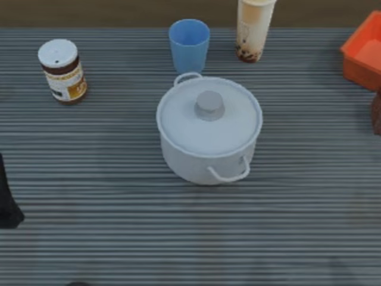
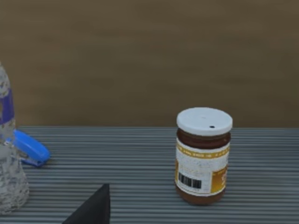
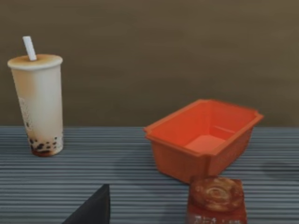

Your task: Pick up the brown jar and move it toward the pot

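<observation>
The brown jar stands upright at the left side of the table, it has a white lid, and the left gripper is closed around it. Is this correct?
One thing is wrong: nothing holds the brown jar. The top view shows it standing free and upright at the table's left side, white lid on, apart from the pot. The left wrist view also shows the jar alone on the table, no fingers at it.

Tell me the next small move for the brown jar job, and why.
Probably bring the left arm, parked at the table's left edge, toward the brown jar. The jar stands upright and untouched at the far left, well apart from the pot, and no gripper is near it.
</observation>
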Robot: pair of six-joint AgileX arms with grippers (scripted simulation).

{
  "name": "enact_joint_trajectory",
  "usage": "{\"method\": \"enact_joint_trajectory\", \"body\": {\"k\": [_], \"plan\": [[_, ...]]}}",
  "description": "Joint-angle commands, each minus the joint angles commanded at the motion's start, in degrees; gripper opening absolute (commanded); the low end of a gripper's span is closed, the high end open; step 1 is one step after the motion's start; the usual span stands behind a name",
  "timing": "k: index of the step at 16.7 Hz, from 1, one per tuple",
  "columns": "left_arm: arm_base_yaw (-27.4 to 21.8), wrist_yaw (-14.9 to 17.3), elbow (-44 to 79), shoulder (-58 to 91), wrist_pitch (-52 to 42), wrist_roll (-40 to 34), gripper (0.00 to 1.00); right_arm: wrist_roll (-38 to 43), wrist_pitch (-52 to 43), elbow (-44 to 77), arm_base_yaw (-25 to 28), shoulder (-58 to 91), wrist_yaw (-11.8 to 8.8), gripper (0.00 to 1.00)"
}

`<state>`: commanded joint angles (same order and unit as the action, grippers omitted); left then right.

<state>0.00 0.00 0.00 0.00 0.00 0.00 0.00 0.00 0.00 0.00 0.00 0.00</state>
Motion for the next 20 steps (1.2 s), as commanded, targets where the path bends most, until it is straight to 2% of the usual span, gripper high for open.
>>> {"method": "enact_joint_trajectory", "body": {"k": [4, 8, 13, 20], "plan": [[0.0, 0.1, 1.5, 1.0, -0.3, 0.3, 1.00, 0.0, 0.0, 0.0, 0.0, 0.0, 0.0, 1.00], [0.0, 0.8, 10.8, 7.9, -3.1, 2.5, 1.00, 0.0, 0.0, 0.0, 0.0, 0.0, 0.0, 1.00], [-0.1, 2.4, 30.4, 25.5, -11.3, 7.3, 1.00, 0.0, 0.0, 0.0, 0.0, 0.0, 0.0, 1.00], [-0.4, 5.3, 64.2, 62.3, -30.1, 16.2, 1.00, 0.0, 0.0, 0.0, 0.0, 0.0, 0.0, 1.00]]}}
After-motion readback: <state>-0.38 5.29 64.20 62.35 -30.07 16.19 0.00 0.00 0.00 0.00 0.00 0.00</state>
